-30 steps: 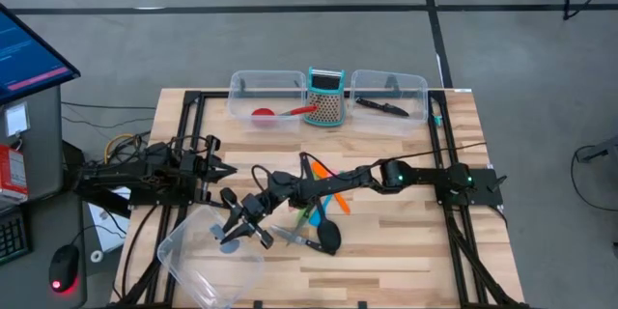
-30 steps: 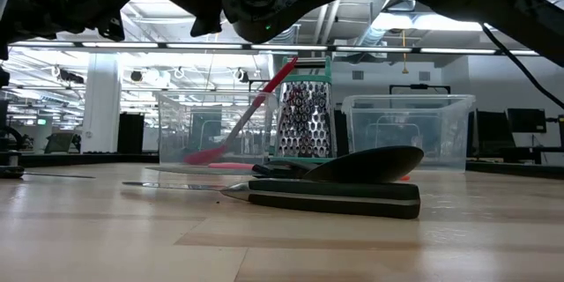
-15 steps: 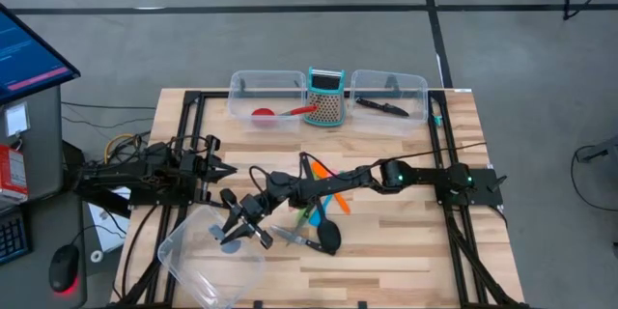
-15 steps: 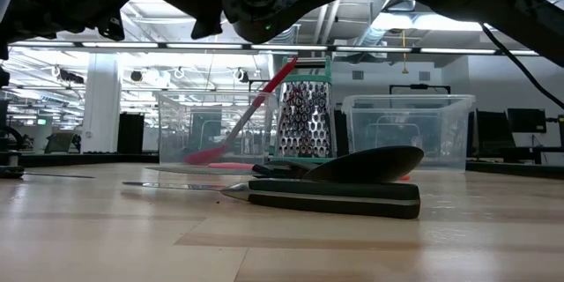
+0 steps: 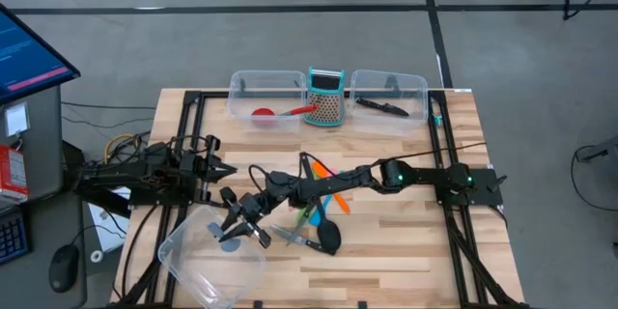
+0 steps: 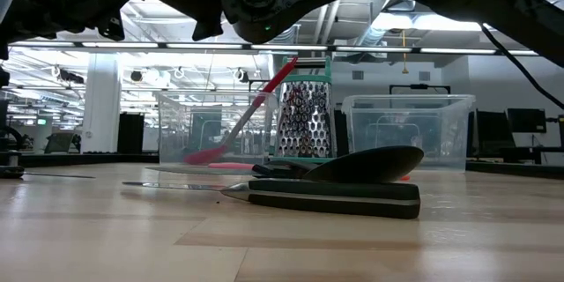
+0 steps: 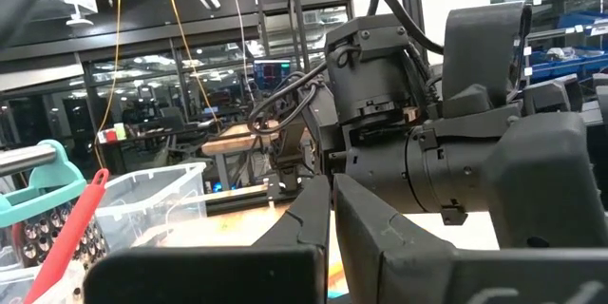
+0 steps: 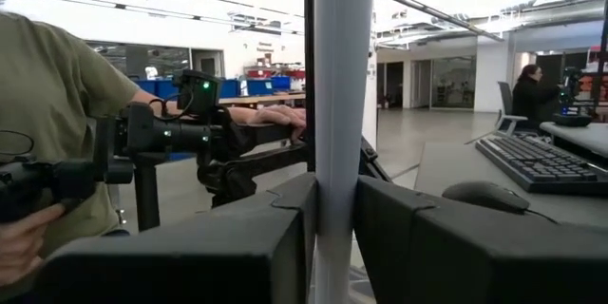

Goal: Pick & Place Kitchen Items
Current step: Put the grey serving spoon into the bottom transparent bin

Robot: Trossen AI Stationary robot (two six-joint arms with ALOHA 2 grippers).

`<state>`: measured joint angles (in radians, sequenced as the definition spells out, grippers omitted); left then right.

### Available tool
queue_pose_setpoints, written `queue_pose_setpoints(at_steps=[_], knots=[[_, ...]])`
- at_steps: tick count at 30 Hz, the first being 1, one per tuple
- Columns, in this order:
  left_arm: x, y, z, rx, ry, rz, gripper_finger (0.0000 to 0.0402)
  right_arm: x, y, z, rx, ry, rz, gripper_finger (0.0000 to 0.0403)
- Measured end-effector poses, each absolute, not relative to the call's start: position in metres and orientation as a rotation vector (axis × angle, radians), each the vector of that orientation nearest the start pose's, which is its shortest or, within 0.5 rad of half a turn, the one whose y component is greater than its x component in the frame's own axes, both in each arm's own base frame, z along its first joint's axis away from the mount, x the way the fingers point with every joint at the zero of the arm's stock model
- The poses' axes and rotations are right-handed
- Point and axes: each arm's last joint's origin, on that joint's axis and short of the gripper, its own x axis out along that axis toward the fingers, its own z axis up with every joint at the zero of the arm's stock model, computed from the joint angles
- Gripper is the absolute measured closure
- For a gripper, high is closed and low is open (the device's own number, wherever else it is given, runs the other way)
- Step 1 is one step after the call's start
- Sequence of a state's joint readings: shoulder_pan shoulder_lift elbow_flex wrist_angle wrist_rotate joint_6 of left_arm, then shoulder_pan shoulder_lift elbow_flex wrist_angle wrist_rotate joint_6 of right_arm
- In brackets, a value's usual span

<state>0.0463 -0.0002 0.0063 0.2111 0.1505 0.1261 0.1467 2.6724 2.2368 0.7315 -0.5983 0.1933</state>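
Note:
My right gripper (image 5: 238,224) reaches from the table's right side to the near left, above a tilted clear tub (image 5: 198,256), and is shut on a grey-blue spoon (image 5: 229,241). My left gripper (image 5: 218,167) waits shut at the left edge. A red spoon (image 5: 266,113) leans in the far left tub (image 5: 241,85). A black-handled knife (image 5: 381,106) lies in the far right tub (image 5: 410,85). On the table lie orange (image 5: 338,203), green (image 5: 307,216) and blue spatulas, a black spoon (image 6: 370,163) and a knife (image 6: 335,198). My right gripper has the spoon's pale handle (image 8: 342,133) pinched between its two fingers (image 8: 275,237), which lie across the handle. The fingers come about level from the table's right. The spoon's bowl end (image 5: 228,242) hangs below over the clear tub; whether it touches the tub I cannot tell.
A teal-framed grater (image 5: 326,97) stands between the two far tubs. A black frame rail (image 5: 439,145) runs along the table's right side. Beyond the table, the right wrist view shows a person (image 8: 47,104) holding control arms and a desk with a keyboard (image 8: 537,157).

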Motion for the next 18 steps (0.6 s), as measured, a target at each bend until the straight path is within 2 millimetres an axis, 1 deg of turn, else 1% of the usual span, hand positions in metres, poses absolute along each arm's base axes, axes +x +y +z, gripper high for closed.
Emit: queue_pose_setpoints(at_steps=[3,12,18], knots=[[0.0948,0.0001,0.1858,0.146,-0.223,-0.09,0.0399,0.582,0.1025,0.2005,0.118,-0.219,0.765,0.0334],[0.0948,0.0,0.1858,0.147,-0.223,-0.09,0.0399,0.5824,0.1005,0.2002,0.124,-0.214,0.761,0.0274],[0.0948,0.0001,0.1858,0.147,-0.223,-0.09,0.0399,0.584,0.0954,0.1996,0.142,-0.192,0.726,0.0257]])
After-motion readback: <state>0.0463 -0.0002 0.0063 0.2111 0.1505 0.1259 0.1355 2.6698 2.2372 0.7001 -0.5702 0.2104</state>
